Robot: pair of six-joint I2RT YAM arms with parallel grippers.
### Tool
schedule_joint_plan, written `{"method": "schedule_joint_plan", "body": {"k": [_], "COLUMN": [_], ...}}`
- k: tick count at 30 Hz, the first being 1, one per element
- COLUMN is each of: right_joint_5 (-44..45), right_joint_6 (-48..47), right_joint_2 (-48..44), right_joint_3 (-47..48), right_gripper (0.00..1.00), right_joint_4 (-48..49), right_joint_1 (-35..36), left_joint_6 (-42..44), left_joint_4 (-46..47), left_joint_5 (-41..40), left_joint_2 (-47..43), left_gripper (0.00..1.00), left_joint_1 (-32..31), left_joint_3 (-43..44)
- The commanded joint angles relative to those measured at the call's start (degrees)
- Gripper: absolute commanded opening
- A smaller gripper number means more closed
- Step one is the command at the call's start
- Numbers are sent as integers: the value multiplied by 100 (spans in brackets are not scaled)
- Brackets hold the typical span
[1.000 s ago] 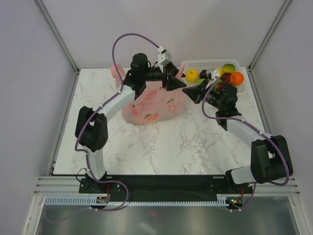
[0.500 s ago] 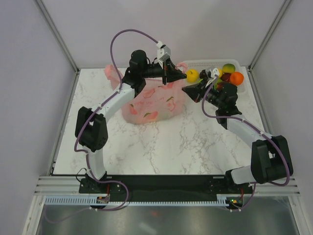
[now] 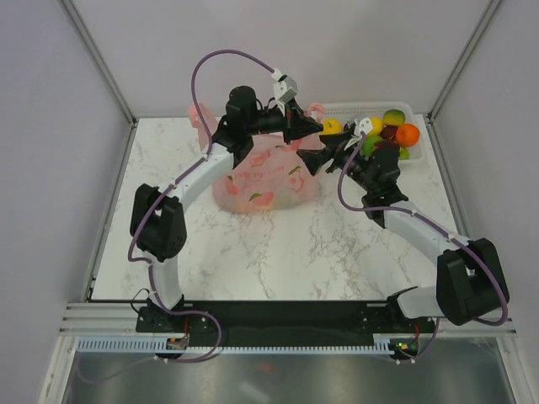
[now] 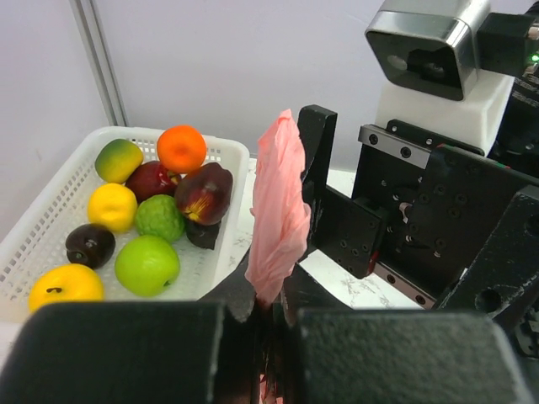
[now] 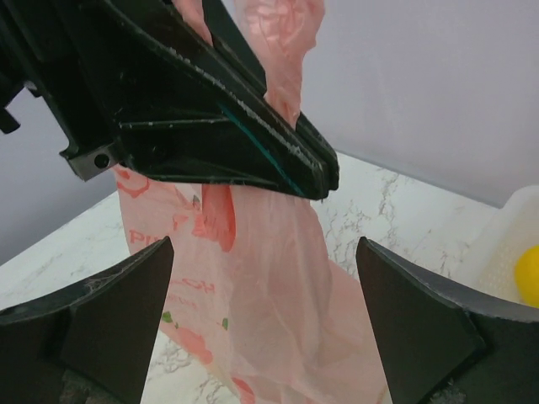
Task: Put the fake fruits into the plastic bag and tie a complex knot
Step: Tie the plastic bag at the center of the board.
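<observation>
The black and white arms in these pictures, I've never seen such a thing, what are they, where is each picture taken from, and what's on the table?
They are two robot arms bolted at the near edge of a marble table. One picture looks down from above. The other two come from a camera on each wrist, showing that arm's own fingers at the bottom. On the table lie a pink plastic bag and a white basket of fake fruits. The left fingers are shut on the bag's handle, holding it up. The right fingers stand wide open facing the bag, holding nothing.
</observation>
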Motion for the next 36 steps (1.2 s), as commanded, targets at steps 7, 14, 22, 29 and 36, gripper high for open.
{"method": "schedule_joint_plan", "body": {"k": [7, 14, 22, 29, 36], "right_joint_5": [2104, 3371, 4030, 4733, 4989], "right_joint_6": [3, -6, -94, -568, -805], "right_joint_2": [367, 850, 1448, 1660, 1783], "right_joint_3": [1, -246, -124, 8, 105], "right_gripper": [98, 97, 93, 94, 77], "right_joint_4": [1280, 2503, 3269, 3569, 3367], "right_joint_1": [751, 1059, 1253, 1490, 1508], "left_joint_6": [109, 48, 109, 92, 118], "left_joint_4": [26, -17, -26, -26, -26], "left_joint_5": [-481, -604, -736, -727, -771], "left_joint_2": [-112, -165, -253, -305, -358], "left_gripper": [2, 2, 2, 2, 2], "left_joint_1": [-118, -118, -127, -189, -206], "left_joint_3": [40, 4, -127, -127, -171]}}
